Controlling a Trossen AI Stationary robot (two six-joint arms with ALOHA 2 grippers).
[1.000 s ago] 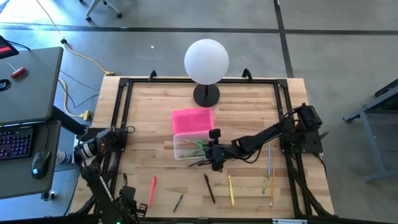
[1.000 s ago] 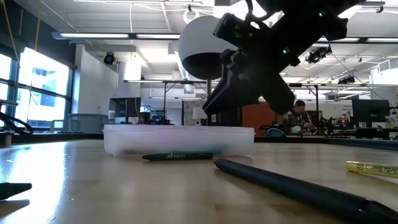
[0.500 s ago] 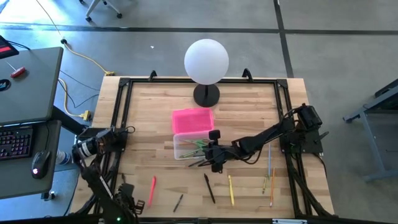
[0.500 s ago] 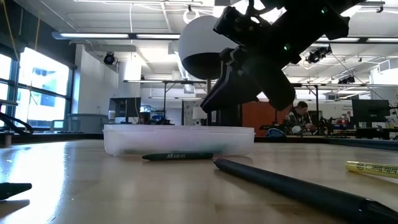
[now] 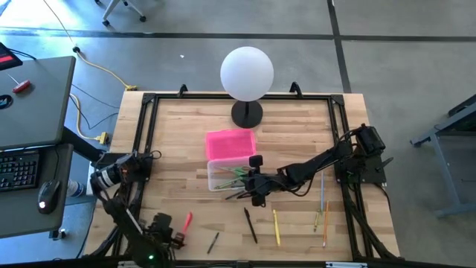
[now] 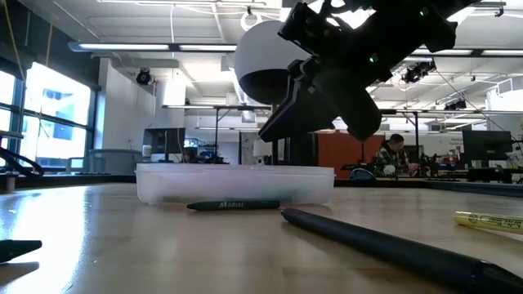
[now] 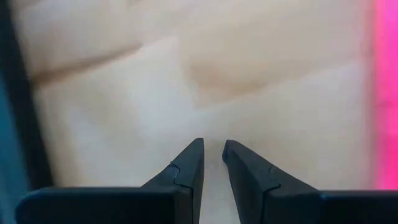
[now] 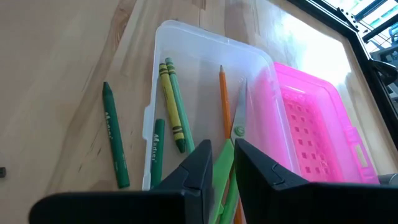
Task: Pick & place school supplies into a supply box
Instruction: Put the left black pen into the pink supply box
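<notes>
The supply box (image 5: 227,177) is clear and stands open mid-table, with its pink lid (image 5: 230,143) lying on its far side. In it lie a yellow and two green crayons (image 8: 171,102) and an orange pencil (image 8: 222,102). My right gripper (image 8: 221,146) hovers over the box's near right corner (image 5: 251,184), nearly shut and empty above the green-handled scissors (image 8: 238,118). My left gripper (image 7: 213,149) points down over bare wood at the near left (image 5: 176,232), fingers a little apart and empty, beside a red pen (image 5: 186,221). My right gripper holds nothing, the scissors' green handle (image 8: 221,167) lying below its two fingers. It comes slanting down from the table's right side, along the scissors. The blades (image 8: 240,102) point away from the fingers.
One green crayon lies just outside the box's near wall (image 6: 233,205). A black pen (image 5: 251,225), a yellow pencil (image 5: 277,227), a short black piece (image 5: 213,242) and blue and orange pencils (image 5: 323,208) lie near the front. A white globe lamp (image 5: 247,74) stands at the back.
My left gripper has come down and moved toward the table's right, up to the red pen, tipping more steeply downward. My right gripper has stayed over the box, above the scissors.
</notes>
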